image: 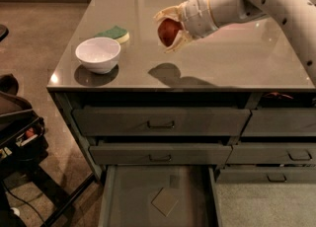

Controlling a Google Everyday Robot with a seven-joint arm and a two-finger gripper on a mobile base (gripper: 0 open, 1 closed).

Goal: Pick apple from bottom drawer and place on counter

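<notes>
My gripper (169,31) is shut on the red-orange apple (169,32) and holds it in the air above the middle of the grey-brown counter (237,58). Its shadow falls on the counter just below. The pale fingers (170,12) wrap the apple from above and below. The bottom drawer (133,196) stands pulled open at the lower middle, with only the tan diamond patch (164,201) on its base.
A white bowl (98,54) and a green-and-yellow sponge (115,33) sit on the counter's left part. Drawer fronts (160,121) line the cabinet. A dark bag and stand (17,132) are on the floor at the left.
</notes>
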